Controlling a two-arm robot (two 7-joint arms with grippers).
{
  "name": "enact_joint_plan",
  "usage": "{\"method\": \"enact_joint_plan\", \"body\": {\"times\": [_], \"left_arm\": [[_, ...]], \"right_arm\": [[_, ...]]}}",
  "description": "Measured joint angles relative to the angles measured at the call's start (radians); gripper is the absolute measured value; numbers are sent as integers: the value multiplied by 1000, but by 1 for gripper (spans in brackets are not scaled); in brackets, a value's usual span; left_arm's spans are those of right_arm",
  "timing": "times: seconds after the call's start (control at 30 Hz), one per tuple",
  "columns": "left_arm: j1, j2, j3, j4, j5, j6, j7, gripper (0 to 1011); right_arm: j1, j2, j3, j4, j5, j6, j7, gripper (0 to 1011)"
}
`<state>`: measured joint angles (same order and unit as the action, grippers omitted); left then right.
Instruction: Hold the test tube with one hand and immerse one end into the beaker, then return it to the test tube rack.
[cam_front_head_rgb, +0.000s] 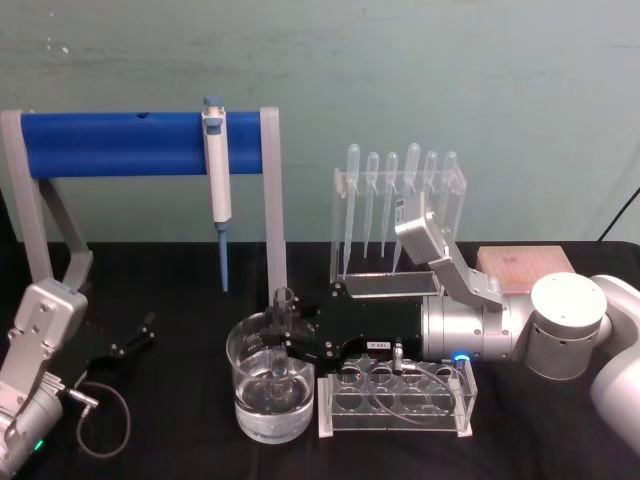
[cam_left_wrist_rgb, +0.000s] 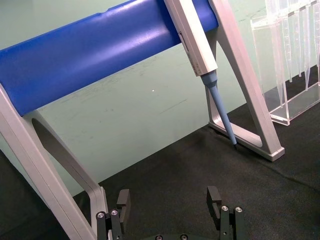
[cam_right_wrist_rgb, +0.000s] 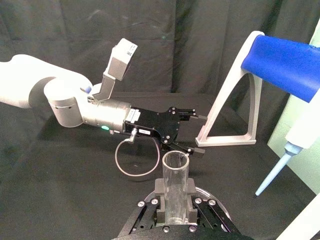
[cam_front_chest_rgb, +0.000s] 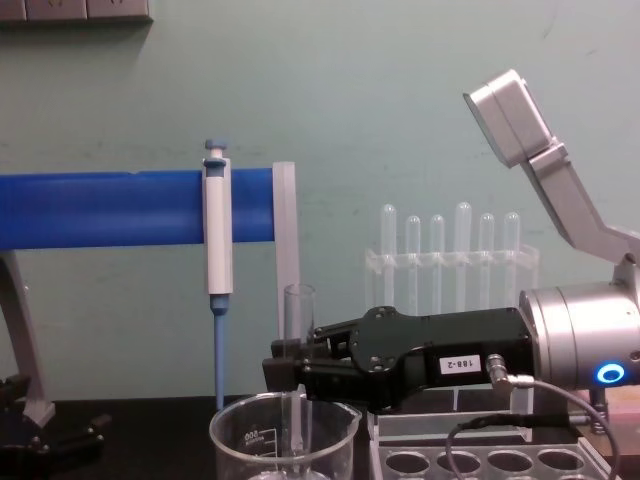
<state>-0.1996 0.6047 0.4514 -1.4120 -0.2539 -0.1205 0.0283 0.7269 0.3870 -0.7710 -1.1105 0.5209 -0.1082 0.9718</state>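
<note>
Right gripper (cam_front_head_rgb: 283, 342) pinching test tube (cam_front_head_rgb: 282, 303) upright at the beaker (cam_front_head_rgb: 248, 405).
Tube's lower end is below the beaker rim, inside the glass; flared end sticks up above the fingers. Beaker stands just left of clear rack (cam_front_head_rgb: 400, 412) on black table (cam_front_head_rgb: 160, 275). Left gripper (cam_front_head_rgb: 135, 335) parked far left w/ fingers spread, low by blue stand (cam_front_head_rgb: 120, 143).

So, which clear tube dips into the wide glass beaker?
The wider flared-rim glass test tube held by the right gripper; the thin bulb-topped plastic pipettes stand racked behind.
</note>
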Motion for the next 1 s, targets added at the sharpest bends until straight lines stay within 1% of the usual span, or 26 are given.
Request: {"method": "enact_joint_plan", "body": {"times": [1.0], "left_arm": [[0, 0, 0, 0, 0, 0, 0, 1000]], "right_arm": [[2, 2, -2, -2, 2, 2, 0, 226]]}}
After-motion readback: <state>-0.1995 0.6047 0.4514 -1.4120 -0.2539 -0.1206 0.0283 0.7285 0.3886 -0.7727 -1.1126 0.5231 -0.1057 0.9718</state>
